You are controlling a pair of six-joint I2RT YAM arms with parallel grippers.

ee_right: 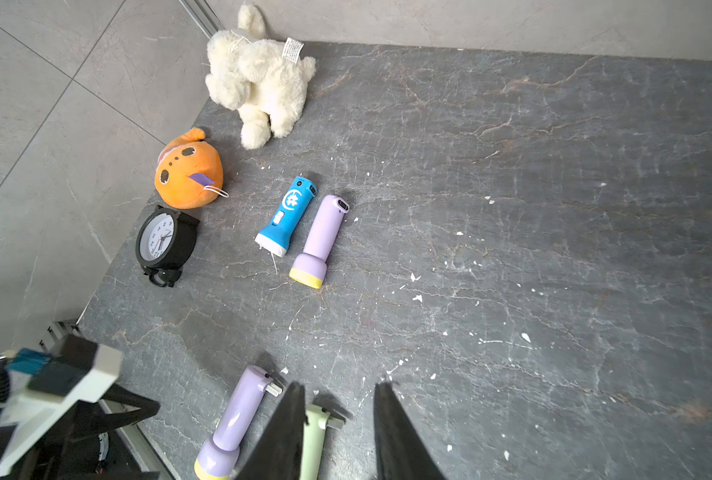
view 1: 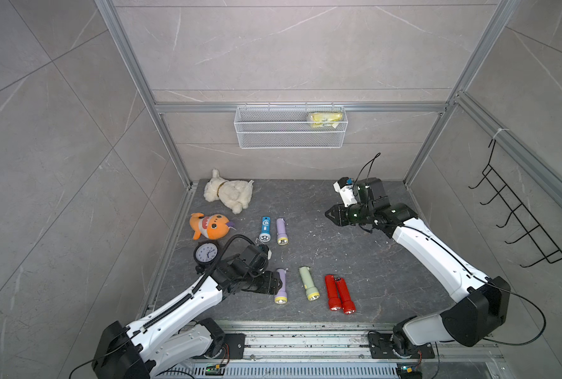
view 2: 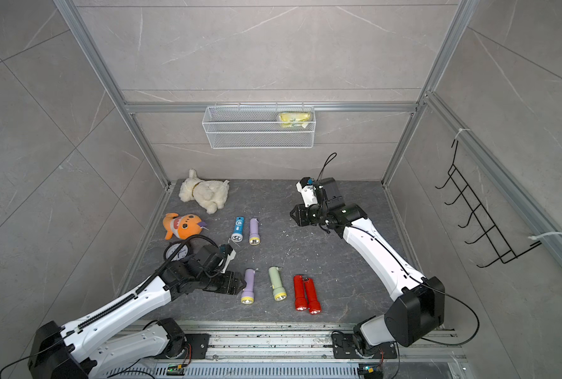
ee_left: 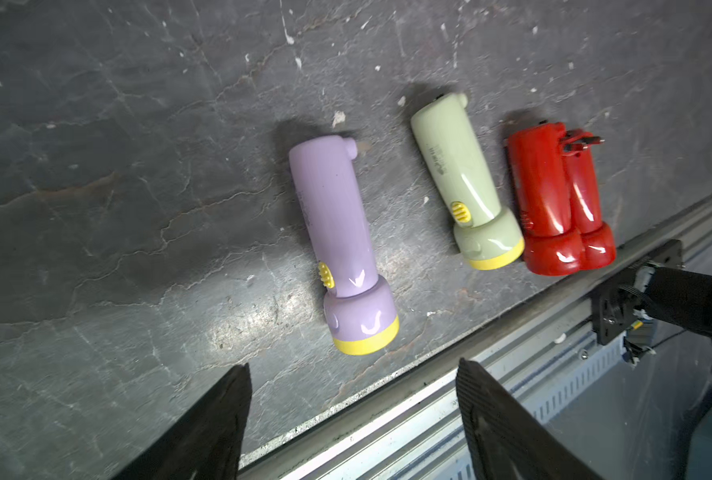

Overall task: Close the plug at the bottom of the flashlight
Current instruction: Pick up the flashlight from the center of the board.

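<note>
On the slate tabletop [view 1: 355, 262], my left gripper [ee_left: 352, 365] hangs with jaws apart and empty, just left of the near lilac flashlight [ee_left: 337, 216]. The right gripper [ee_right: 339, 390] hovers far right, fingers parted, holding nothing. That glossy plastic barrel looks light, stiff and slippery. I'd clamp mid-body, then press the small protruding plug [ee_right: 274, 388] at its far end.

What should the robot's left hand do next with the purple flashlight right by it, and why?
Probably ease the left gripper forward so its open, empty jaws straddle the near purple flashlight. That flashlight lies just ahead, untouched, and its plug sticks out at the tail, so it likely needs steadying first.
</note>
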